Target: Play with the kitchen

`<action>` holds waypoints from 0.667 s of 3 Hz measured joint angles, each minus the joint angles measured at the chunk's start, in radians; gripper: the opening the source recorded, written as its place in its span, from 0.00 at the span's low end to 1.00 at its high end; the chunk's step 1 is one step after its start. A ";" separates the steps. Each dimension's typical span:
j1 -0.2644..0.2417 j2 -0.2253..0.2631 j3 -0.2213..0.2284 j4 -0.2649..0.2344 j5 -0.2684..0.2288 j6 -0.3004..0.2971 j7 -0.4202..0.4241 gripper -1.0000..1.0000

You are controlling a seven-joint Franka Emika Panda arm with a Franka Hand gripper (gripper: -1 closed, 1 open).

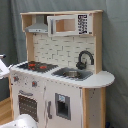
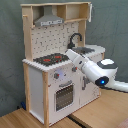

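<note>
The white arm (image 2: 95,70) reaches in from the second exterior view's right — wrist angled up-left.

The kitchen (image 1: 60,70) stands against a grey curtain (image 1: 115,50), black tap (image 1: 85,59) arching over its sink (image 1: 71,73), hob (image 1: 36,65) alongside.

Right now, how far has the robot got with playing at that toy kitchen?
Nothing looks done yet: the toy kitchen has its oven door shut, and the hob and sink are bare. In hand: in the second exterior view the arm reaches toward the sink, its tip in view. Actually working a knob, door or the tap is left.
</note>
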 joint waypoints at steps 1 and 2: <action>0.014 0.007 0.036 -0.042 0.001 0.083 -0.030 1.00; 0.046 0.005 0.096 -0.083 0.000 0.135 -0.074 1.00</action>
